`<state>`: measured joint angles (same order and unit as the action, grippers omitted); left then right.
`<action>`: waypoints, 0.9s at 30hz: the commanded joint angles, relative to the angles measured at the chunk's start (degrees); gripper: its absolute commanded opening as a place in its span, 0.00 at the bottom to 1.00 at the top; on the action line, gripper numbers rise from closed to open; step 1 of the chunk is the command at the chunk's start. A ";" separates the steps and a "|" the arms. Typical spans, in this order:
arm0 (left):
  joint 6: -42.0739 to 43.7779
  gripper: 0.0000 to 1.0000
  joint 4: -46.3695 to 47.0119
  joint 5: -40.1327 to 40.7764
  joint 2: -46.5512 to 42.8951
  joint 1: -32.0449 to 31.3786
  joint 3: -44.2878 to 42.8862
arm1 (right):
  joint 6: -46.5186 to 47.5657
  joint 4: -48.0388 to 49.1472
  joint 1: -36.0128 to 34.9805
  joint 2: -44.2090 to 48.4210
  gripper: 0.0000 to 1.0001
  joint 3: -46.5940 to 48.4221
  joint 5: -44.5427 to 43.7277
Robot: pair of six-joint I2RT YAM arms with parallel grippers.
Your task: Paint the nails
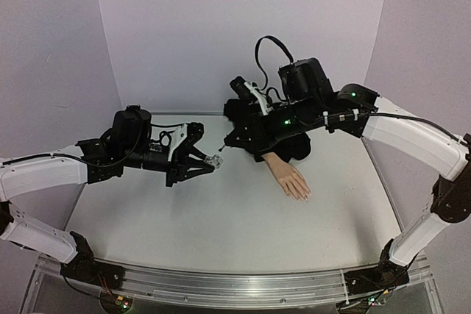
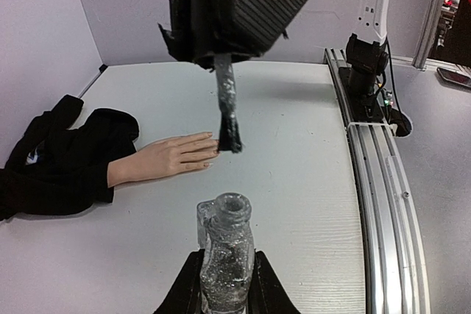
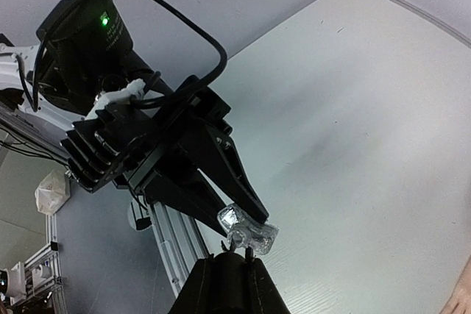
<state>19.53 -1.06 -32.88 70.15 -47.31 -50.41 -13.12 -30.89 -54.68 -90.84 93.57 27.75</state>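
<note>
Both clamped: left fingers [image 2: 182, 292] on bottle [image 2: 227, 255] (uncapped), right fingers [image 3: 213, 288] on brush [image 2: 228, 119].

Premises: a robotics laboratory test cell. A white table [image 1: 221, 218] is enclosed at its far, left and right edges by plain lilac partition walls [image 1: 243, 27]. An aluminium rail [image 1: 221, 284] runs along the near edge, carrying bolted arm bases [image 1: 366, 281] with exposed wiring and lit indicators. Metal framing [image 2: 428, 12] stands beyond the rail.
</note>
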 commanded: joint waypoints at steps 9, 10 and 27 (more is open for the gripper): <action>-0.04 0.00 0.80 0.14 -1.31 -0.23 0.00 | 2.13 -3.85 -1.64 -3.27 0.00 4.92 -1.42; -0.11 0.00 0.80 0.07 -1.30 -0.24 0.03 | 2.13 -3.88 -1.67 -3.55 0.00 5.13 -1.79; -0.40 0.00 0.84 -0.03 -0.99 -0.23 -0.25 | 2.38 -4.24 -1.84 -3.54 0.00 5.04 -3.14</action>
<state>19.51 -1.06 -32.82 70.15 -47.31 -50.11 -11.39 -35.20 -56.05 -94.73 96.71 24.93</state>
